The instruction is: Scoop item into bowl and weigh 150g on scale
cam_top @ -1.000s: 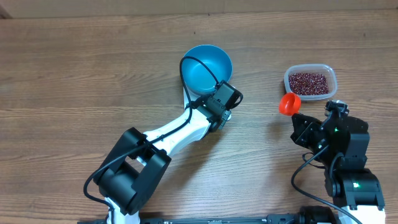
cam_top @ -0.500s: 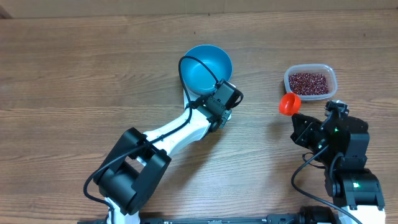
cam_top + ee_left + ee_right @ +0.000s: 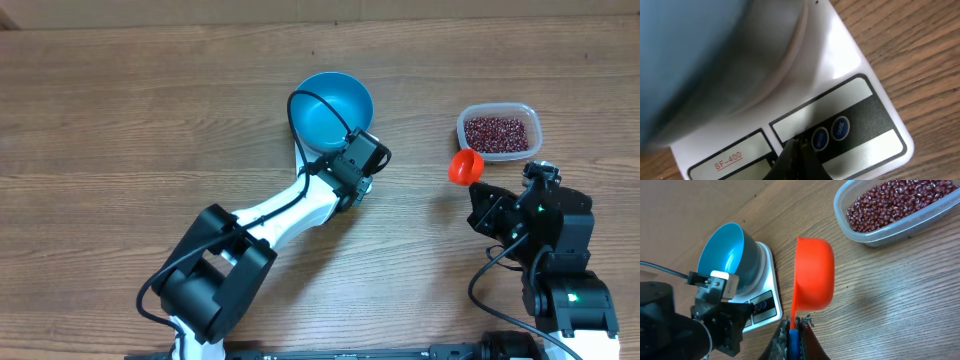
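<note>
As the left gripper (image 3: 796, 150), closed & empty, has its tip at the buttons of the scale (image 3: 850, 60), prob. to tare the blue bowl (image 3: 700, 55) just beyond, the right gripper (image 3: 794, 330) pinches the orange scoop (image 3: 815, 275), beans (image 3: 895, 202) ahead-right.

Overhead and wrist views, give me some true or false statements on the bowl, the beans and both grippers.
1. The bowl sits on the scale. True.
2. The bowl is full. False: it is empty; the beans lie in the clear tub.
3. The right gripper is shut on the orange scoop. True.
4. The left gripper is open above the tub. False: it is shut, its tip by the scale's buttons.
</note>
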Action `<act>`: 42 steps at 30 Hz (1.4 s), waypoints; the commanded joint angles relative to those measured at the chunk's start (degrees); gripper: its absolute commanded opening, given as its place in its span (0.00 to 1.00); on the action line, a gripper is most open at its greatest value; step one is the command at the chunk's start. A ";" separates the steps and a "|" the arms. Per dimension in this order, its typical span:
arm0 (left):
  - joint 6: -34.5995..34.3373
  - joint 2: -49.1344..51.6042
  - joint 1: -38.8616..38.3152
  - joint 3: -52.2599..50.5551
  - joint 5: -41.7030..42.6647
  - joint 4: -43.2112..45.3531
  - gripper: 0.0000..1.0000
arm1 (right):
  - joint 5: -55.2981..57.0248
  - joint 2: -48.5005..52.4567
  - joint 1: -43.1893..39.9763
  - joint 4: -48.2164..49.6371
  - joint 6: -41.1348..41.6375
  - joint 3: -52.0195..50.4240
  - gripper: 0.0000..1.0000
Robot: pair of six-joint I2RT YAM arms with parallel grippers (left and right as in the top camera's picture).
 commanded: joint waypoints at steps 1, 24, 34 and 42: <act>-0.57 1.51 0.35 -0.24 -1.05 0.26 0.04 | 0.39 -0.42 -0.37 0.37 -0.52 1.68 0.04; -0.57 1.51 0.35 -0.24 -2.60 -0.94 0.04 | 0.39 -0.42 -0.37 0.37 -0.50 1.68 0.04; 0.74 1.51 0.35 -0.24 1.92 0.28 0.04 | 0.39 -0.42 -0.37 0.42 -0.50 1.68 0.04; 1.75 1.51 0.35 -0.24 1.86 0.11 0.04 | 0.39 -0.42 -0.37 0.37 -0.50 1.68 0.04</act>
